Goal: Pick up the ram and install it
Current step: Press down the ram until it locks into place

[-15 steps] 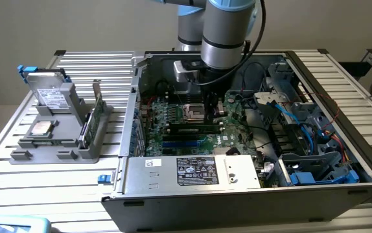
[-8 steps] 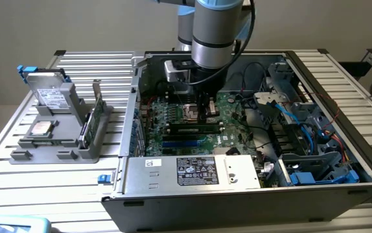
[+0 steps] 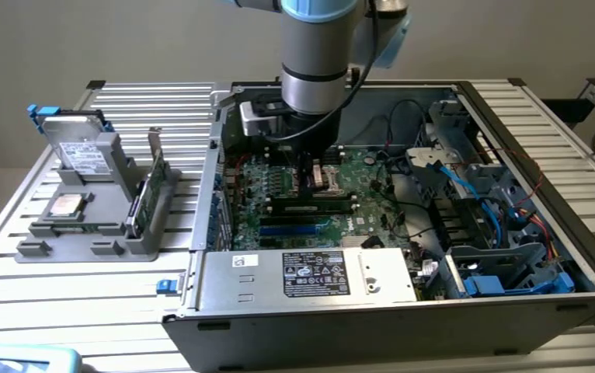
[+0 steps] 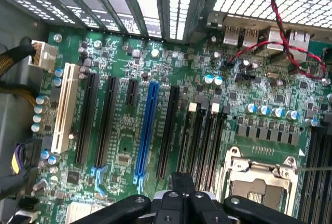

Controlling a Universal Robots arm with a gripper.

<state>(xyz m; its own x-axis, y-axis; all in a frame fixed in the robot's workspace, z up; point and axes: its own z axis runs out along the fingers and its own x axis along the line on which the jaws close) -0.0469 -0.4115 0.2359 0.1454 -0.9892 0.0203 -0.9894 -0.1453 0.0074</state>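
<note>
Here, one ram [image 3: 144, 200] — one gripper [image 4: 181, 183].

An open computer case [image 3: 381, 326] is laid on a slatted metal table [image 3: 59, 295], its green motherboard [image 4: 129, 146] exposed with black slots, one blue slot [image 4: 147, 125] and an empty processor socket [image 4: 259, 182], while a grey parts holder [image 3: 90, 225] is set at the exterior view's left.

Computer case [image 3: 505, 311] open on top, access from above. End effector [image 4: 179, 195] low over motherboard [image 4: 124, 141]. Case walls close all sides. Cables [image 3: 464, 175] crowd exterior view's right half. Power supply [image 3: 308, 273] blocks near edge. Holder [image 3: 95, 225] stands apart on counter [image 3: 59, 303].
</note>
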